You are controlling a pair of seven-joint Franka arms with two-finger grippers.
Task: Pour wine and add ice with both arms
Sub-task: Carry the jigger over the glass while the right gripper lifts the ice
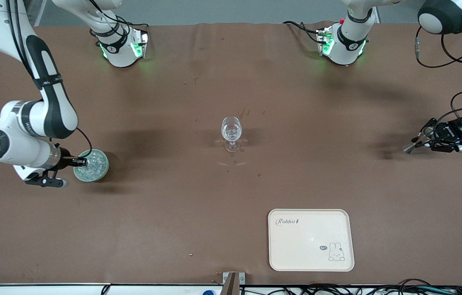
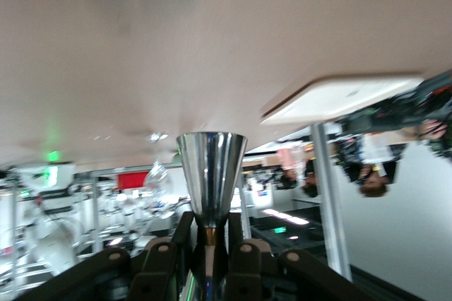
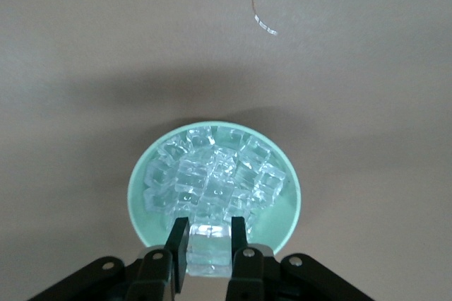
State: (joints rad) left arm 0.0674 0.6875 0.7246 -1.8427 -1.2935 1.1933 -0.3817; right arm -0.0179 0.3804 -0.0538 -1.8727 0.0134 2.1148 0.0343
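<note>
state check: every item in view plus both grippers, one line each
wineglass: upright mid-table, clear contents in its bowl.
green bowl: on the table, heaped with ice.
right gripper: at the green bowl's rim, shut on one ice cube.
left gripper: over the table's left-arm end, shut on a shiny metal cup.
tray: flat, nothing on it.

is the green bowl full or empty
Full: the green bowl is heaped with the ice, and the right gripper is shut on one cube at its rim.

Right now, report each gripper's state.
Left gripper: shut on a silver metal cup.
Right gripper: shut on an ice cube over the green bowl.
</note>
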